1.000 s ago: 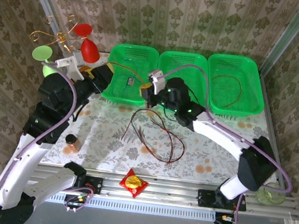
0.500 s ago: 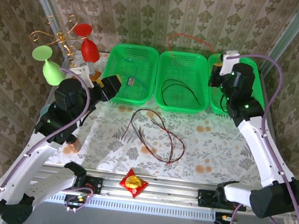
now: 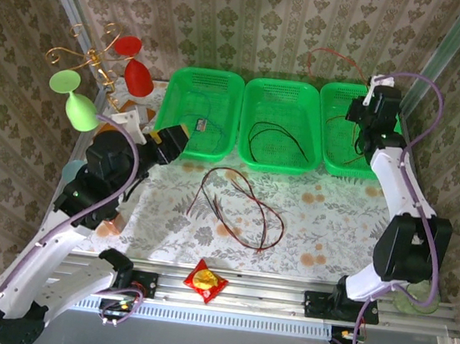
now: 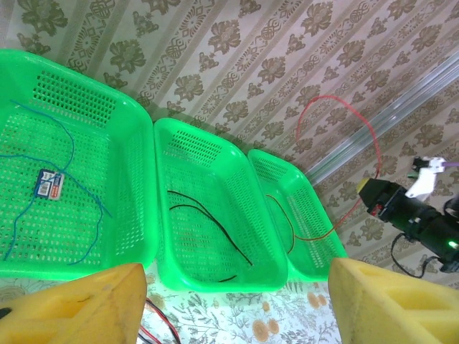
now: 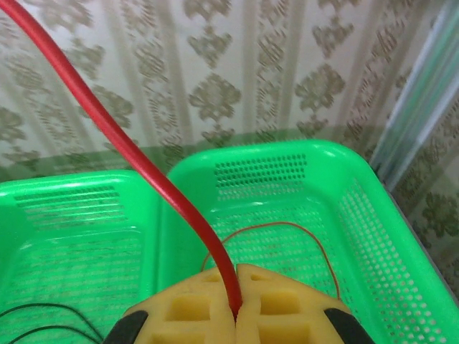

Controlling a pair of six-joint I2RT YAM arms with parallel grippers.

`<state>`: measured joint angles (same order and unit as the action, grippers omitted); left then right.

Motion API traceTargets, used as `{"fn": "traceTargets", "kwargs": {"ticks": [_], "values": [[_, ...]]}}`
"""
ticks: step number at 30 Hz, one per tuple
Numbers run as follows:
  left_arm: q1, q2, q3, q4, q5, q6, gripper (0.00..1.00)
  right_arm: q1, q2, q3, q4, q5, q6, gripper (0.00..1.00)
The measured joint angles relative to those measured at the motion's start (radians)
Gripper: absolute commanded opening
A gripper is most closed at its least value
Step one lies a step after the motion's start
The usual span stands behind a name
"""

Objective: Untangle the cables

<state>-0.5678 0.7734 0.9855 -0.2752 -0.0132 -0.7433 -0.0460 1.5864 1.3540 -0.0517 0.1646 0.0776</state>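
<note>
On the floral table (image 3: 332,226), red, black and brown cables (image 3: 238,211) are lying tangled. The right gripper (image 5: 235,290) is clamping a red cable (image 5: 143,168) above the right green basket (image 3: 356,172). The left gripper (image 4: 233,304) is hovering agape.

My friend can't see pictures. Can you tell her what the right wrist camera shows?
The right gripper pinches a red cable that runs up to the left. Beyond it sits a green basket with a thin red-orange wire looped inside.
</note>
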Motion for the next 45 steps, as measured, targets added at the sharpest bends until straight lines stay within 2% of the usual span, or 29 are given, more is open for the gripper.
{"fn": "traceTargets", "kwargs": {"ticks": [10,19,41,45], "values": [[-0.001,-0.056,-0.009,-0.031,-0.034,-0.006,0.68,-0.085,0.049,-0.048,0.000,0.054,0.048,0.00],[-0.008,-0.023,-0.011,-0.032,-0.031,-0.021,0.68,-0.113,0.187,-0.035,-0.157,0.061,0.077,0.00],[-0.015,-0.045,-0.027,-0.039,-0.037,-0.027,0.68,-0.133,0.512,0.235,-0.452,0.027,0.084,0.00],[-0.018,-0.044,-0.031,-0.040,-0.037,-0.029,0.68,-0.148,0.543,0.280,-0.504,0.003,0.092,0.08]]}}
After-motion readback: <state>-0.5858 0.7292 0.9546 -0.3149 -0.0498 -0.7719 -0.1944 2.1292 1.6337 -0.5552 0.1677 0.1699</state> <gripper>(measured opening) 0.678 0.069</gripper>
